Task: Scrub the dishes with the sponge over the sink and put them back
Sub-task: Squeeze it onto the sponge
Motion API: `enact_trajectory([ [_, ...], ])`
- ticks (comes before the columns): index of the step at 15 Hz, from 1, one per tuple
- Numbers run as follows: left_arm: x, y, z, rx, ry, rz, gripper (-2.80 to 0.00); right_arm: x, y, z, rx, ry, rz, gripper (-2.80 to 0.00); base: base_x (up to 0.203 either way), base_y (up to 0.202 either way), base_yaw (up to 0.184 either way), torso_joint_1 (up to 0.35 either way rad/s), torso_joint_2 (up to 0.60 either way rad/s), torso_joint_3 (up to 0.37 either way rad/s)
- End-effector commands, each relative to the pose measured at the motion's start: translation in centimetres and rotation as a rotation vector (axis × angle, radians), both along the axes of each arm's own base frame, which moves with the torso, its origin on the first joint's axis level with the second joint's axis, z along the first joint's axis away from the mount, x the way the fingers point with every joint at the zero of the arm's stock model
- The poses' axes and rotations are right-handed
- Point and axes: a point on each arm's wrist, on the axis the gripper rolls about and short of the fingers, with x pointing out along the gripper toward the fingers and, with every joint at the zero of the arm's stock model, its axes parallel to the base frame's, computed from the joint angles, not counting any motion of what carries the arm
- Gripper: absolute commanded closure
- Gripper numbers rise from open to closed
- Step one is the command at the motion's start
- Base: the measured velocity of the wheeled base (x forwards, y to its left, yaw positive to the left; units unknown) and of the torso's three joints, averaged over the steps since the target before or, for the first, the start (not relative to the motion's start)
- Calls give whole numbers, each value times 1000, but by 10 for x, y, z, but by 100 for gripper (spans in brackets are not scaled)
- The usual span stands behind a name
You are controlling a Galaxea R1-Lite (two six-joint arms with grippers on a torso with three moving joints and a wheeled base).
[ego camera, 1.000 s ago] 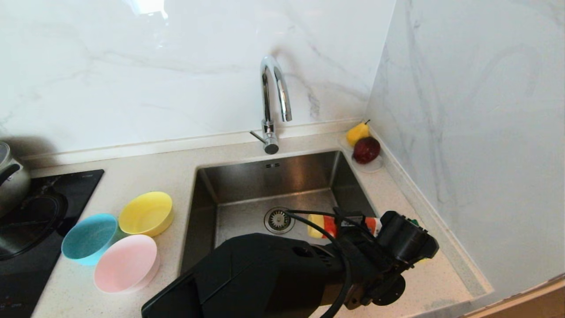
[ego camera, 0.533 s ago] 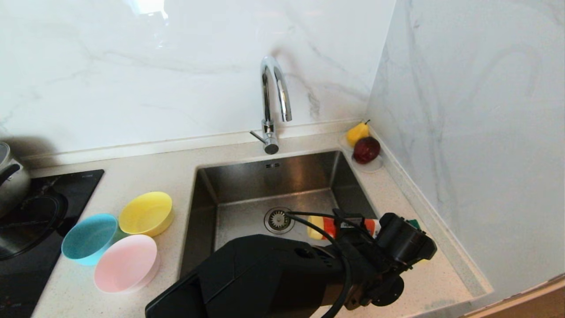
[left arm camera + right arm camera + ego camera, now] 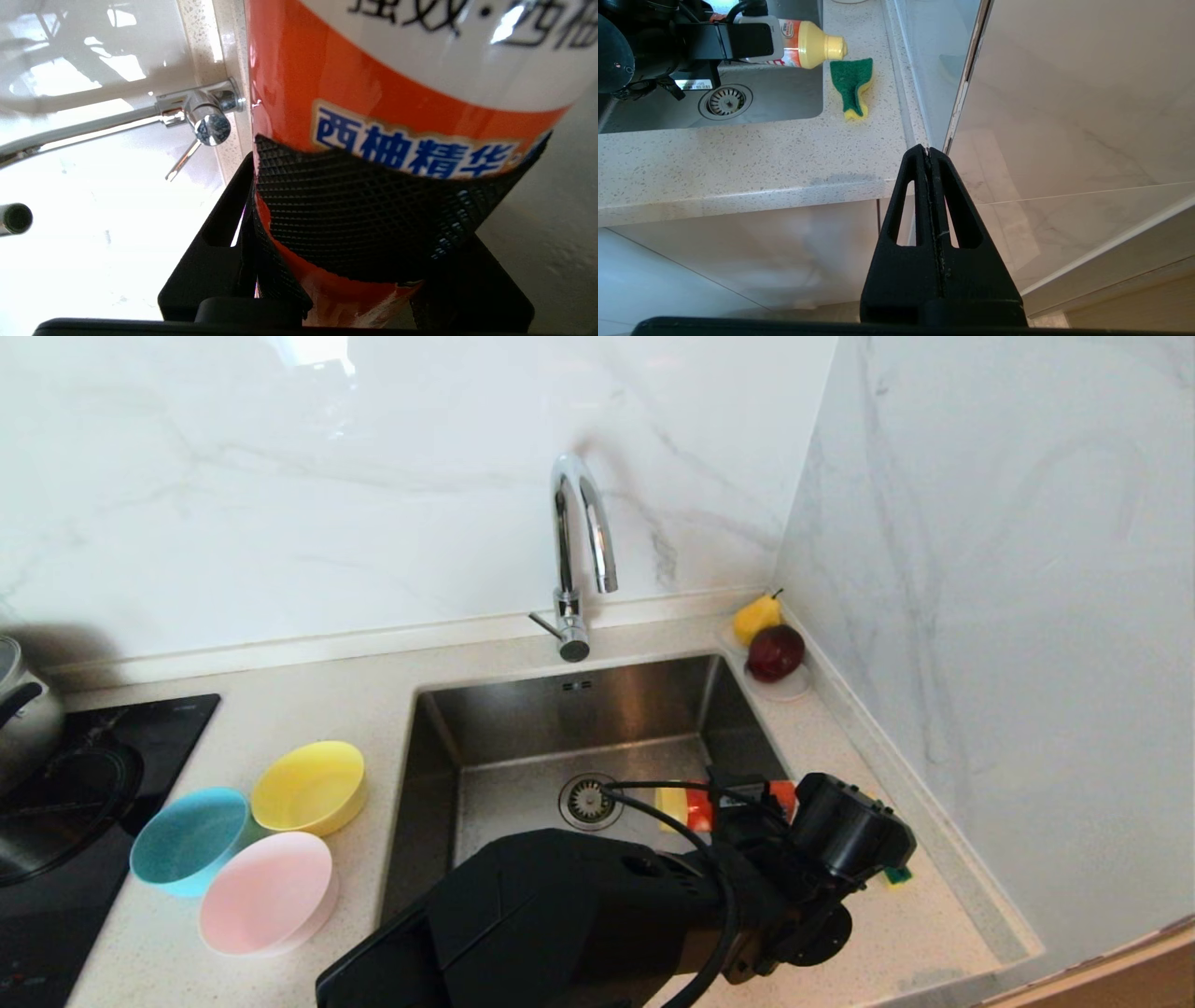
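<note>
My left gripper (image 3: 747, 803) is shut on an orange-and-white detergent bottle (image 3: 693, 808), held on its side over the right part of the sink (image 3: 523, 728). Its ribbed pads (image 3: 327, 210) press the bottle's orange label (image 3: 373, 70). The sponge (image 3: 852, 86), green face up, lies on the counter right of the sink, and only its corner (image 3: 898, 875) peeks from under my left wrist. The dishes stand on the counter left of the sink: a yellow bowl (image 3: 310, 786), a teal bowl (image 3: 189, 840) and a pink bowl (image 3: 268, 892). My right gripper (image 3: 928, 151) hangs shut and empty below the counter's front edge.
An arched chrome faucet (image 3: 581, 541) stands behind the sink, above the drain strainer (image 3: 590, 800). A saucer with a pear and a dark red fruit (image 3: 773, 653) sits in the back right corner. A black hob (image 3: 75, 803) with a steel pot (image 3: 23, 709) lies at the far left.
My left hand has shifted slightly back and left with the bottle in it. The sponge's corner now shows below the wrist. The right arm has not moved.
</note>
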Motion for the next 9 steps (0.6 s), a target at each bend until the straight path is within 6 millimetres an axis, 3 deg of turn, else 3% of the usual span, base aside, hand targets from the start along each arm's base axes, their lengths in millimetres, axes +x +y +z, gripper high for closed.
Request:
enact_trajectory([
  [1, 1, 1, -2, 19, 2, 6, 0, 0, 0, 0, 0, 0, 2, 0, 0, 0, 0, 0, 0, 0],
  [9, 8, 4, -11, 54, 13, 16, 0, 0, 0, 0, -1, 0, 1, 0, 0, 0, 0, 0, 0, 0],
])
